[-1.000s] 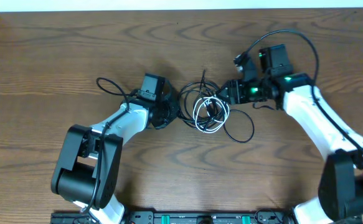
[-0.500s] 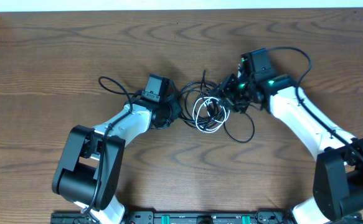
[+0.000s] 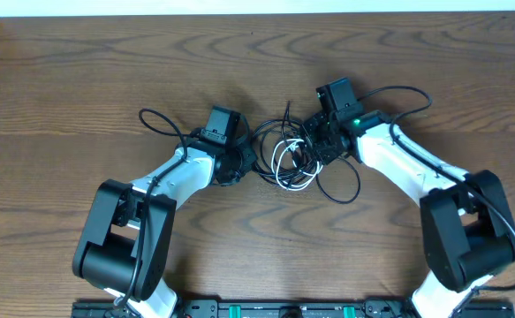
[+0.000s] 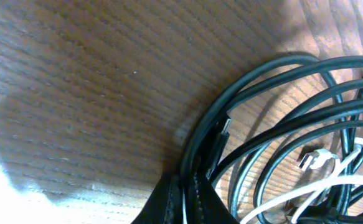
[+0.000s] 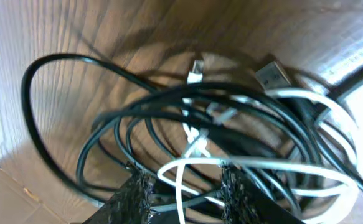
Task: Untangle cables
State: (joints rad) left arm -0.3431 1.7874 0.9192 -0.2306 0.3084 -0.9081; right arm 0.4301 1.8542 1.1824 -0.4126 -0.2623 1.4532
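The cables lie in one tangle at mid-table: black cables (image 3: 341,190) in loops and a shorter white cable (image 3: 294,181) coiled among them. My left gripper (image 3: 239,161) is at the tangle's left edge, shut on a black cable strand (image 4: 274,68) in the left wrist view, fingers (image 4: 184,199) pressed together. The white cable (image 4: 293,196) shows to their right. My right gripper (image 3: 314,141) is open over the tangle's upper right. In the right wrist view its fingers (image 5: 184,186) straddle the white cable (image 5: 262,163) and black cable strands (image 5: 38,124).
A white plug end (image 5: 195,70) and a silver USB plug (image 5: 269,74) lie on the wood beyond the right fingers. Thicker arm wires loop at the left (image 3: 155,119) and right (image 3: 407,90). The wooden table (image 3: 257,53) extends all round.
My right gripper has moved left and down onto the tangle, its fingers now over the cables. My left gripper has barely moved and stays shut on the black strand.
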